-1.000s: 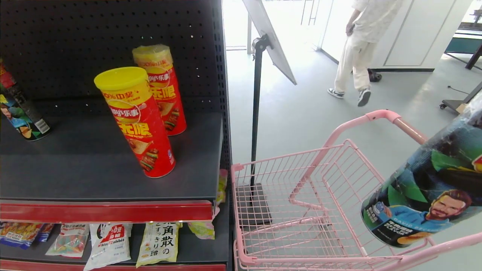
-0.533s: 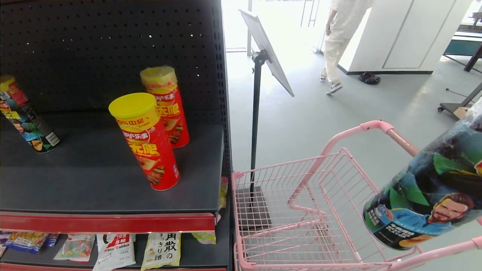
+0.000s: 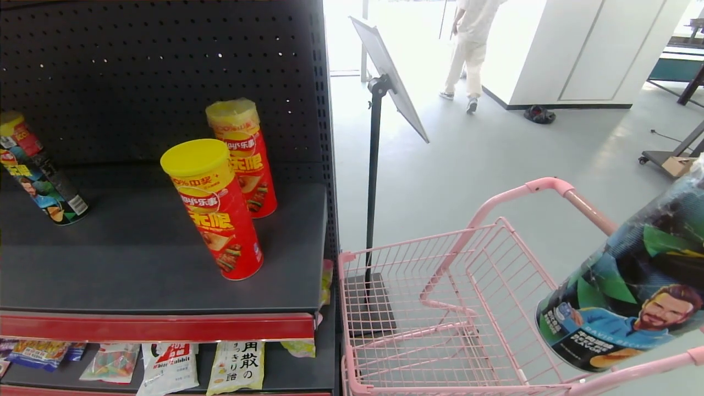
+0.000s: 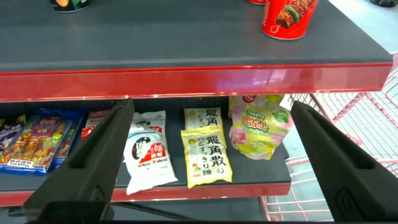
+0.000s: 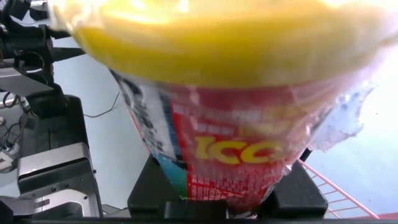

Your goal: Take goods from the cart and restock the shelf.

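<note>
- Head view: hard daylight comes in from the doorway at the back, and the floor point(image 3: 440, 181) there washes out to near white.
- Shelf point(image 3: 137, 258) sits in shade, its perforated back panel point(image 3: 165, 66) almost black.
- Held can point(image 3: 632, 286): the plastic wrap throws small glints.
- Left wrist view: glare patch on the red shelf edge point(image 4: 249, 78); packets point(image 4: 205, 152) below are dimmer but readable.
- Right wrist view: lid point(image 5: 217, 37) blown pale against a bright background.
- Head view: uprights lean near the frame edges.
</note>
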Controlling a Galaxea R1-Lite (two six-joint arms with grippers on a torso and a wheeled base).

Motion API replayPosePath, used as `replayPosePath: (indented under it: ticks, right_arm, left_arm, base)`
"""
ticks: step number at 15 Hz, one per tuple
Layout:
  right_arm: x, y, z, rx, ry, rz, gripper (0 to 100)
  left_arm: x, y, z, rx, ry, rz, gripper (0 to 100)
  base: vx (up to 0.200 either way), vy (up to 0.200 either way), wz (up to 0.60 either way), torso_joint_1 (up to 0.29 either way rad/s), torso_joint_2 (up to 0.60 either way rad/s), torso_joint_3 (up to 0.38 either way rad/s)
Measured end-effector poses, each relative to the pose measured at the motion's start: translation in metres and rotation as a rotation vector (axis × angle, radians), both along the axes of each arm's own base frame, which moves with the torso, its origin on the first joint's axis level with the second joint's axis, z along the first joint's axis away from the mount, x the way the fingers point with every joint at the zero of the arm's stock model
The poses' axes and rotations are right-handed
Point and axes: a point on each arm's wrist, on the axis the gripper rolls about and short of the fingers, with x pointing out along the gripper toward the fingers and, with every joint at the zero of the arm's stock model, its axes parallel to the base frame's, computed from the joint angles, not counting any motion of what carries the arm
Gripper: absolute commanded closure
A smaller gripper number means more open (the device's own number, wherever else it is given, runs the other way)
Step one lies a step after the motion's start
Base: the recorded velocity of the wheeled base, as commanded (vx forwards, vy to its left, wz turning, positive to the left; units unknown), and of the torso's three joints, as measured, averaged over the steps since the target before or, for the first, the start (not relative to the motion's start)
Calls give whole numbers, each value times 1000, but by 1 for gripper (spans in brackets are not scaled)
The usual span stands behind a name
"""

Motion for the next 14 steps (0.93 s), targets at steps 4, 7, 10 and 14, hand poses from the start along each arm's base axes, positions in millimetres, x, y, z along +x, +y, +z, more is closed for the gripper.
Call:
replayPosePath:
  ticks: [4, 7, 10, 14]
  right_arm:
    - [-5, -2, -8, -4, 14, -9, 100]
    - [-7, -5, -12, -6, 18, -29, 100]
    - [-8, -6, -13, -6, 17, -35, 100]
    - [-7, -6, -14, -7, 21, -36, 100]
  left_arm:
    - [0, 0, 0, 0, 0, 0, 0]
    - [0, 0, 0, -1, 0, 2, 0]
    - [0, 0, 0, -5, -1, 5, 0]
    - [0, 0, 0, -5, -1, 4, 0]
  base:
    - [0, 0, 0, 0, 0, 0]
    - [0, 67, 0, -1, 1, -1]
    - [0, 200, 0, 1, -1, 2]
    - [0, 200, 0, 12, 1, 0]
